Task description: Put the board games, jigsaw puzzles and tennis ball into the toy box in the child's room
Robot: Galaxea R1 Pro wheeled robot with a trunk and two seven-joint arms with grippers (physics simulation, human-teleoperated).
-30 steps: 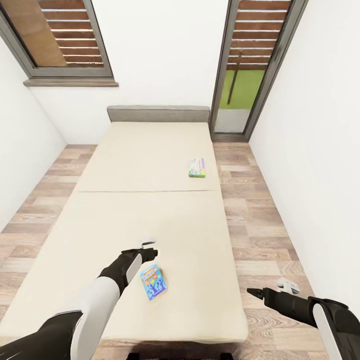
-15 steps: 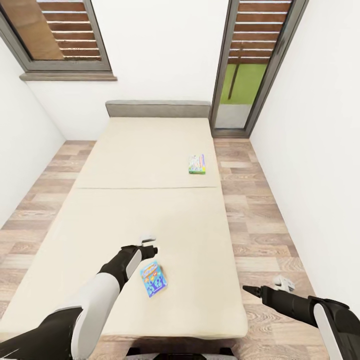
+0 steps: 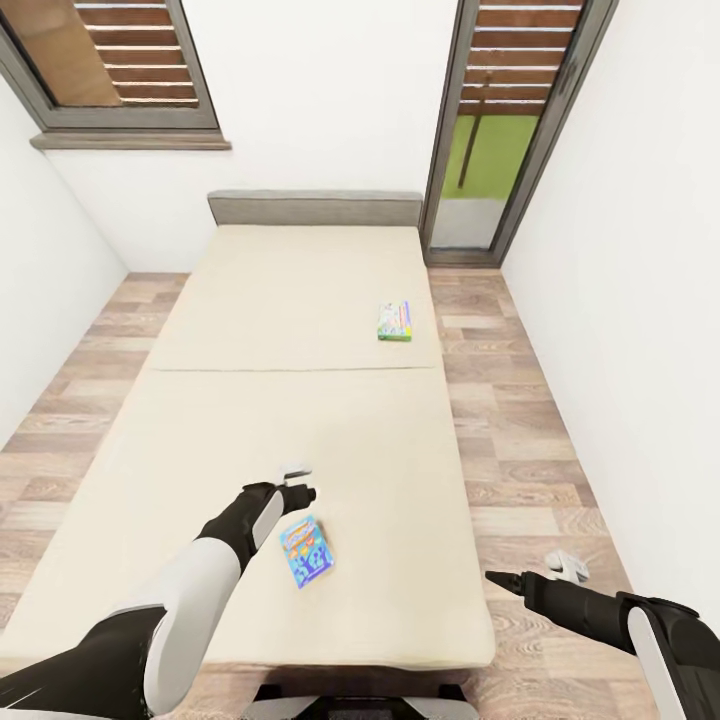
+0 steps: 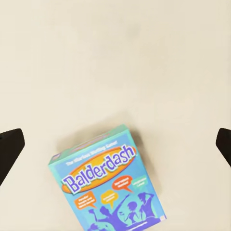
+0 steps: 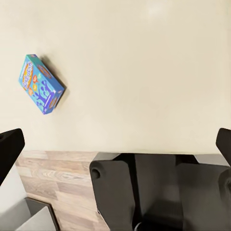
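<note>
whole view has dropped a little as the head tilts down, green board game (image 3: 394, 321) far up its right side, blue balderdash game (image 3: 306, 551) flat near the foot, left claw (image 3: 297, 482) wide just above it, right claw (image 3: 497, 580) wide, idle over the floor; pickup looks next.

Your left wrist view crops the blue board game (image 4: 107, 185) at its lower edge, and the far board game's (image 3: 394, 321) print is too small to read.
</note>
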